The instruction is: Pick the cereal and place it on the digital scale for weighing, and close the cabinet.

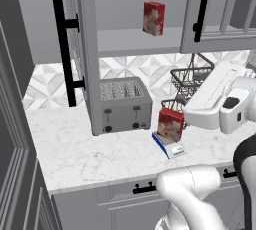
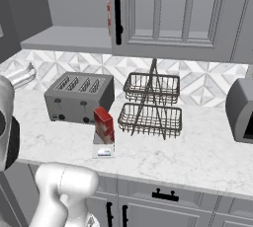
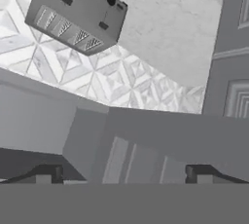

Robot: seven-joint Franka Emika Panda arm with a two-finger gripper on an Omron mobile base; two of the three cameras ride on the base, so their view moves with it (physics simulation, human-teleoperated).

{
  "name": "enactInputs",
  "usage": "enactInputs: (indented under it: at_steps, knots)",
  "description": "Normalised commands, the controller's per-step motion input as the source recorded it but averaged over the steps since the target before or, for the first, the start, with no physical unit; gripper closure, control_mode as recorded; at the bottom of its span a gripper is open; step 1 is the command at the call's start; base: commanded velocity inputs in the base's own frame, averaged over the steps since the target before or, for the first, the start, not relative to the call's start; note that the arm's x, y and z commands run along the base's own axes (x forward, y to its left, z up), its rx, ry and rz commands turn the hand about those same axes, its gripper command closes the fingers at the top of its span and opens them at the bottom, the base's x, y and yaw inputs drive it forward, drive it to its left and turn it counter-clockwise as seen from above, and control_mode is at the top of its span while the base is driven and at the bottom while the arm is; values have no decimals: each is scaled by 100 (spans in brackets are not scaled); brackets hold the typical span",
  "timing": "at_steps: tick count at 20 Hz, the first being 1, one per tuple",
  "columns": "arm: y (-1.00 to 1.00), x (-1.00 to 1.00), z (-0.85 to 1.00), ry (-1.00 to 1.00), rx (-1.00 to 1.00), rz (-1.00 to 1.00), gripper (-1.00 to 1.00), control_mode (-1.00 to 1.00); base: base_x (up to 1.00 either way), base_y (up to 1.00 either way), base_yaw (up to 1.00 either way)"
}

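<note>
Starting at the left of the left base view, the cabinet (image 1: 85, 49) has its door swung wide open, with a long black handle (image 1: 64, 49) on it. Just right of that door a grey toaster (image 1: 125, 105) sits on the white desk (image 1: 75, 149). Up on the cabinet shelf (image 1: 130, 41) stands a red box (image 1: 153, 18). Lower down, the cereal (image 1: 170, 124) stands upright on the digital scale (image 1: 169, 147), which lies flat on the desk in front of the toaster and a bit to its right. Behind the cereal is a wire basket rack (image 1: 192, 76). The white arm (image 1: 220, 99) reaches across at the right.

In the right base view the toaster (image 2: 79, 97) is on the left, the cereal (image 2: 104, 125) on the scale (image 2: 103, 150) is next, and the basket rack (image 2: 150, 105) is to the right. A closed cabinet door (image 2: 168, 14) hangs above.

In the hand view the gripper (image 3: 124, 174) is spread wide and holds nothing. It looks at the toaster (image 3: 78, 13), the tiled wall (image 3: 97, 79) and the cabinet door (image 3: 146, 150).
</note>
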Motion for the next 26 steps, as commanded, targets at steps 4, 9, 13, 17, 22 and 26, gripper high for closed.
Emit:
enactInputs:
  at_steps: [4, 9, 13, 17, 22, 26]
  knots:
    - [98, -21, -10, -67, -29, 10, -100, -100, 0, 0, 0]
    - [54, -23, -4, -71, -26, 14, -100, -100, 0, 0, 0]
    - [12, -13, 0, -43, -14, 16, -100, -100, 0, 0, 0]
    - [4, 1, 0, -28, -19, 26, -100, -100, 0, 0, 0]
    - [-2, 11, 0, -33, -27, 22, -100, -100, 0, 0, 0]
    - [0, 0, -7, -48, -28, 3, -100, -100, 0, 0, 0]
